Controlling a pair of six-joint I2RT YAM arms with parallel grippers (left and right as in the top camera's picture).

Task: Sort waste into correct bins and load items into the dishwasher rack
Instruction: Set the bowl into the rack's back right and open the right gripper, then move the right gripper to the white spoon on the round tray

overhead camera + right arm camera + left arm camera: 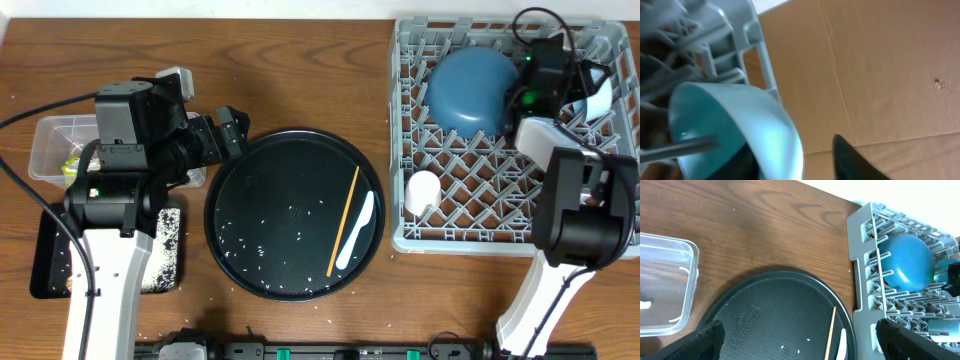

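My left gripper (232,135) (800,337) is open and empty, over the left rim of the round black tray (230,215). That tray holds the wooden chopstick (345,220) (830,335), the pale spoon (356,235) and loose rice grains (262,250). The grey rack (500,235) (865,260) holds an upturned blue bowl (468,90) (910,262) and a pale pink cup (422,190). My right gripper (588,88) (799,162) is open at the rack's far right corner. One finger is inside the light blue cup (600,98) (765,120), the other outside, clear of its wall. Plate and carrot are out of view.
The clear tub (45,135) (670,255) at far left holds the yellow-green wrapper (72,165). The flat black tray (45,255) in front of it carries white scraps (165,250). Stray grains lie on the wooden table around the round tray.
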